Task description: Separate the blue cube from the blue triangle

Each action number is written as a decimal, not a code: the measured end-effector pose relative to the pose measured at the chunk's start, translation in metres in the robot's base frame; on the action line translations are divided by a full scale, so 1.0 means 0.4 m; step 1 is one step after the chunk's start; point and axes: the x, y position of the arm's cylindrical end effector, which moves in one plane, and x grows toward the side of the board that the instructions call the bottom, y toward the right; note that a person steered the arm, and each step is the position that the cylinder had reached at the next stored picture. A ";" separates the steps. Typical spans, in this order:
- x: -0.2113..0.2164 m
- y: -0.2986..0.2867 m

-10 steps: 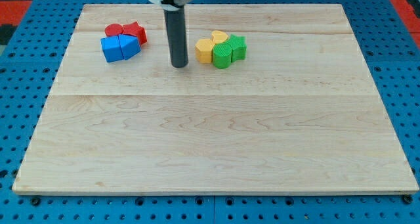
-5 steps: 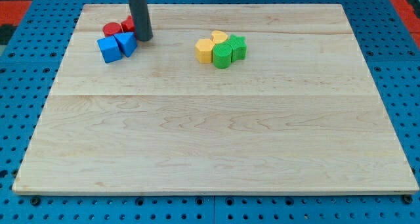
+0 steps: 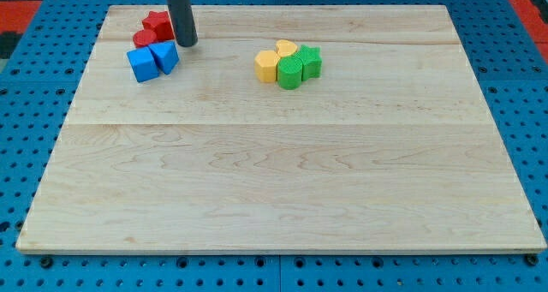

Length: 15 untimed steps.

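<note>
The blue cube (image 3: 140,64) and the blue triangle (image 3: 164,56) lie side by side, touching, near the board's top left. A red star (image 3: 156,22) and a red round block (image 3: 143,38) sit just above them. My tip (image 3: 186,44) stands just right of the blue triangle and of the red star, close to the triangle's upper right corner. The dark rod rises out of the view's top.
A cluster of two yellow blocks (image 3: 267,65) (image 3: 285,48), a green round block (image 3: 290,72) and a green star (image 3: 310,60) sits right of centre near the top. The wooden board (image 3: 282,172) lies on a blue pegboard.
My tip swept left from beside the yellow-green cluster to the red and blue group. The red star has been pushed up and left; the blue blocks shifted slightly left.
</note>
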 end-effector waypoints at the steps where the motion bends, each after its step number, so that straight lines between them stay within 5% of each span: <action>1: 0.092 0.001; 2: 0.244 -0.015; 4: 0.147 -0.424; 6: 0.015 -0.225; 8: 0.009 -0.213; 10: 0.265 -0.118; 15: 0.214 -0.246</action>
